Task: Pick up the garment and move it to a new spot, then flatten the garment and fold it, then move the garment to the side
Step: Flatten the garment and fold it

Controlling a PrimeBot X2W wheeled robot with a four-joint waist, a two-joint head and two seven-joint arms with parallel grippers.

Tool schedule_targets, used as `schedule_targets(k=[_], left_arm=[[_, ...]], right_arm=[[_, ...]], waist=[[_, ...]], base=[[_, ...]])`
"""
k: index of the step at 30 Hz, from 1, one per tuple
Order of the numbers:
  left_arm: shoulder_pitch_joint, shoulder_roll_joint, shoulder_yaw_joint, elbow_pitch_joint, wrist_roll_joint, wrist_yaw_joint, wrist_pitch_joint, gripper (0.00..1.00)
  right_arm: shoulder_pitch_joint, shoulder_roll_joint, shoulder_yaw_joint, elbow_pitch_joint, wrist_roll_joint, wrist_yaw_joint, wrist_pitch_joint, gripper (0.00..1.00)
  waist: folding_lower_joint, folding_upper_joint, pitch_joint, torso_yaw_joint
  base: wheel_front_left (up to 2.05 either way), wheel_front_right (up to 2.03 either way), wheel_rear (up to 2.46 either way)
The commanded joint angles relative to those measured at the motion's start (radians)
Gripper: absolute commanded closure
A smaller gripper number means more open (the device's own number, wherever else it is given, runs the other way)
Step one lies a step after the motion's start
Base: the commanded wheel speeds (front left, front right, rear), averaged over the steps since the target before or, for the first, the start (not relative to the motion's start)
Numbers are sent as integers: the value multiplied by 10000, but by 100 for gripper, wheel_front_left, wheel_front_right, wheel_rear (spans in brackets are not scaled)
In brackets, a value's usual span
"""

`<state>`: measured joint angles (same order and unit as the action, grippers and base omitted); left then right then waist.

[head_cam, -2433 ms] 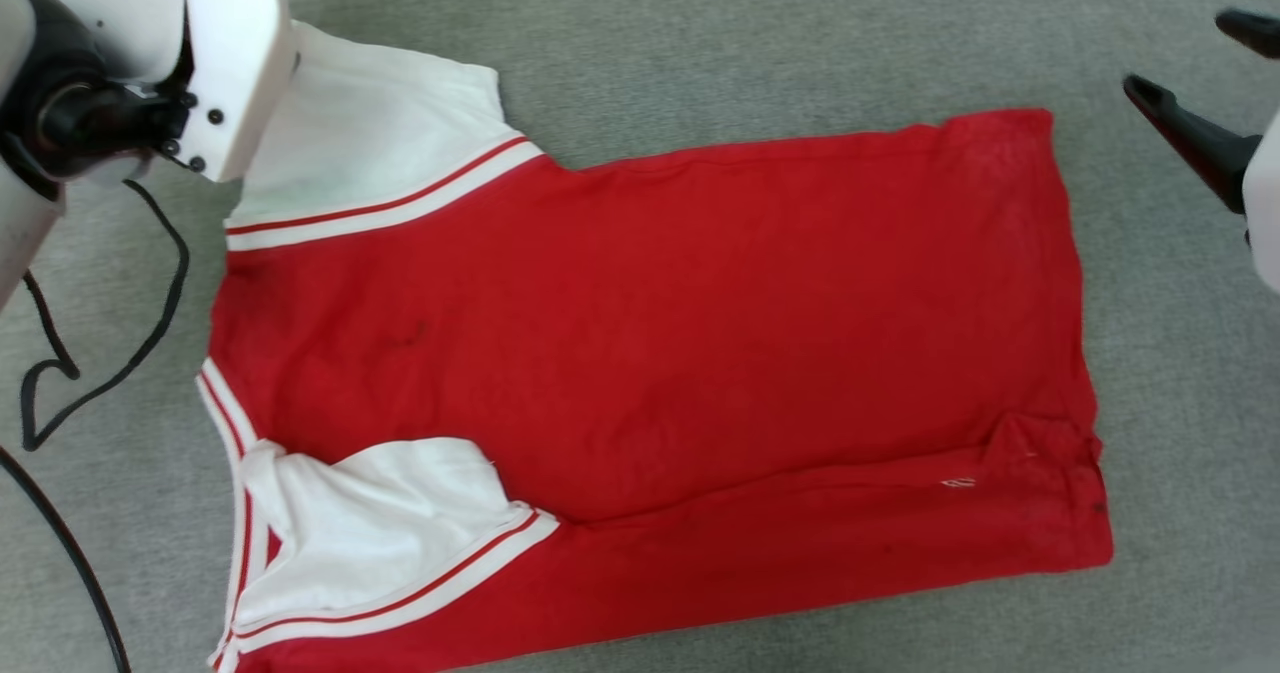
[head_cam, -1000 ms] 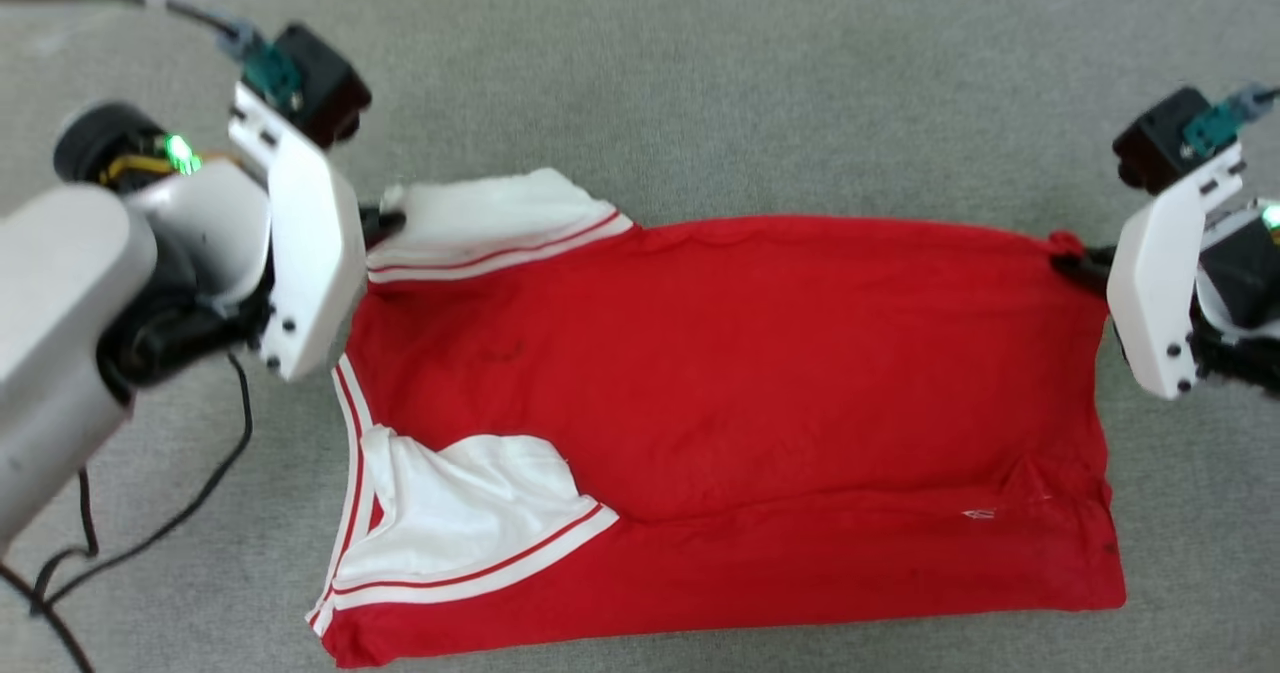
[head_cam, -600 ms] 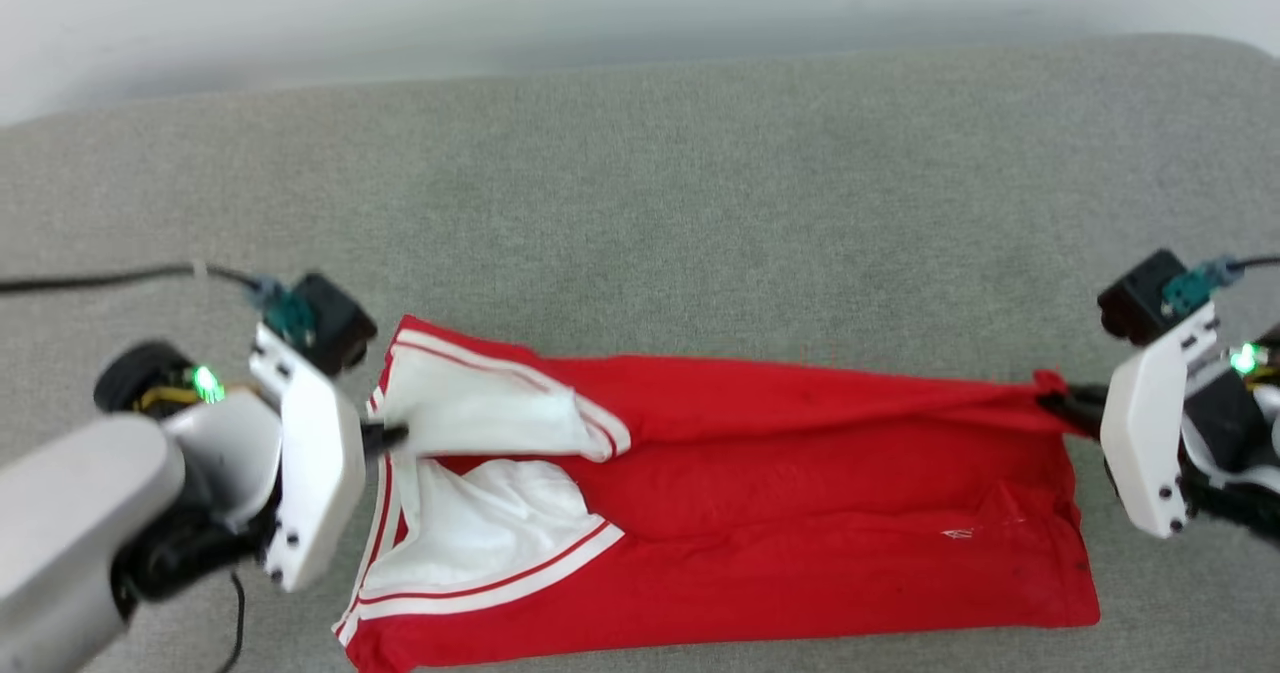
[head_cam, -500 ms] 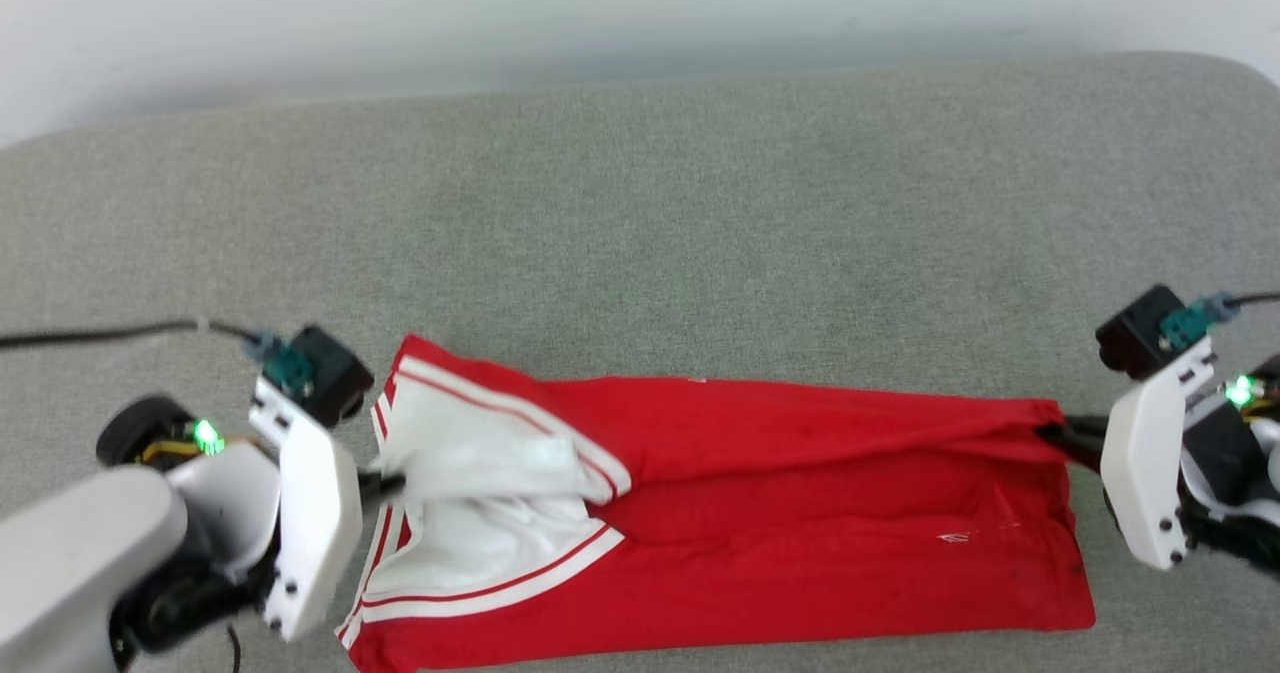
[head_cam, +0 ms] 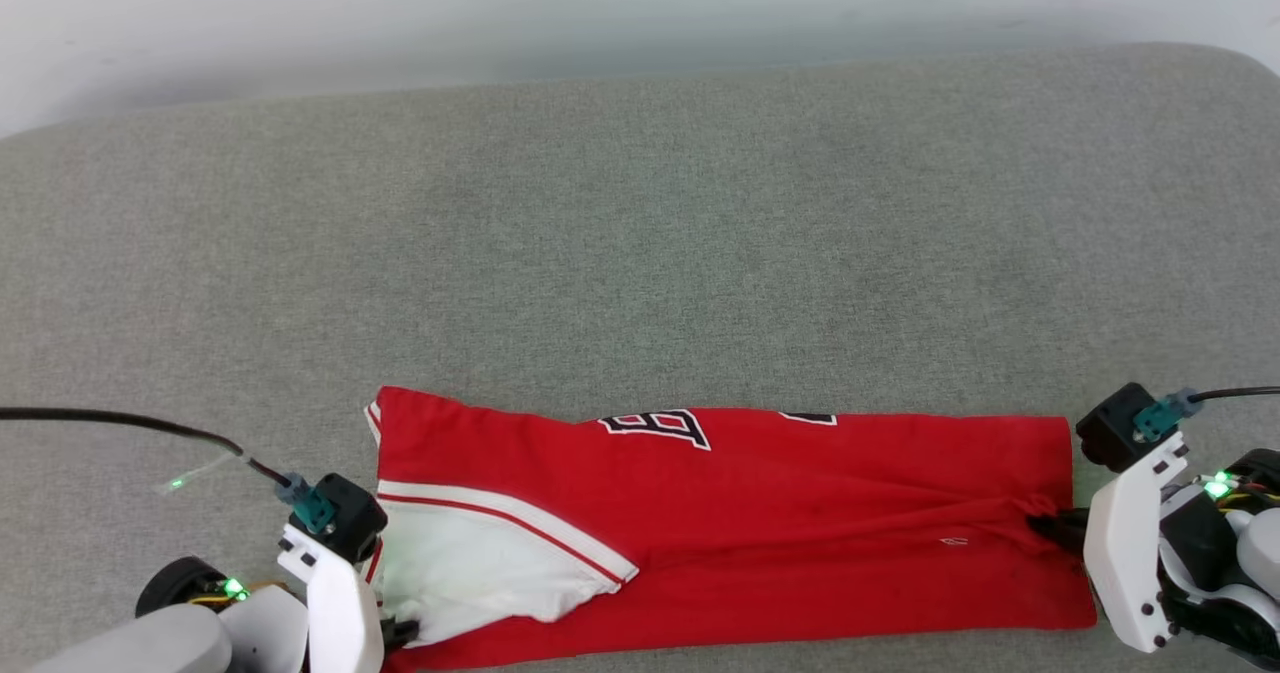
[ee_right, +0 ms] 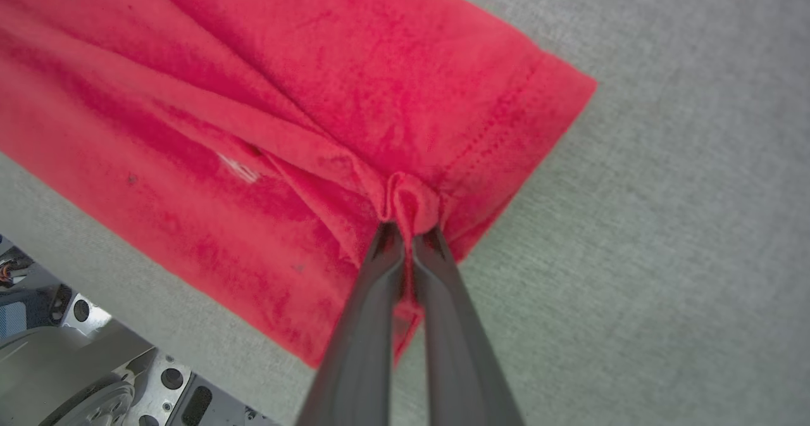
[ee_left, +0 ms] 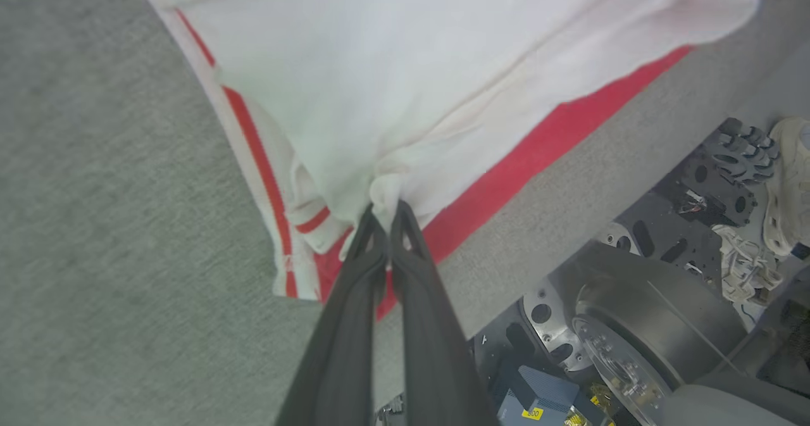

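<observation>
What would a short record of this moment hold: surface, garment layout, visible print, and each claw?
surface: grey fabric surface
garment: red garment lying as a long band near the robot's edge, doubled over lengthwise
print: black, white-outlined lettering, partly showing at the far edge
left: left claw shut on a bunch of the white sleeve
right: right claw shut on a pinch of red cloth at the hem
fold state: in progress, both ends gripped
</observation>
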<state>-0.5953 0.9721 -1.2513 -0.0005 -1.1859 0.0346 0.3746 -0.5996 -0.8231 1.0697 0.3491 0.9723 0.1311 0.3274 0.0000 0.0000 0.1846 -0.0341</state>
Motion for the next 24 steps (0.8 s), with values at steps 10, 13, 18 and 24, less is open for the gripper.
schedule_targets(k=[10,13,18,24], left_arm=[[293,-146,416,434,502,335,-1597,0],[382,-16,755,240,782,897,-2520,0],[660,-12,1300,-15,1278,2135,-4185,0],[1152,-427,1882,73,1846,3605,-5990,0]], right_arm=[[109,173,-536,55,-155,-7,-719,0],[276,-16,-1023,-231,-13,-7,-1091,0],[614,-267,-2235,-433,69,-7,-1845,0],[1284,-97,-3799,196,78,-6,-2506,0]], waist=[[0,0,-405,-15],[0,0,-601,15],[0,0,-748,63],[0,0,-727,117]], base=[[0,0,0],[0,0,0],[0,0,0],[0,0,0]])
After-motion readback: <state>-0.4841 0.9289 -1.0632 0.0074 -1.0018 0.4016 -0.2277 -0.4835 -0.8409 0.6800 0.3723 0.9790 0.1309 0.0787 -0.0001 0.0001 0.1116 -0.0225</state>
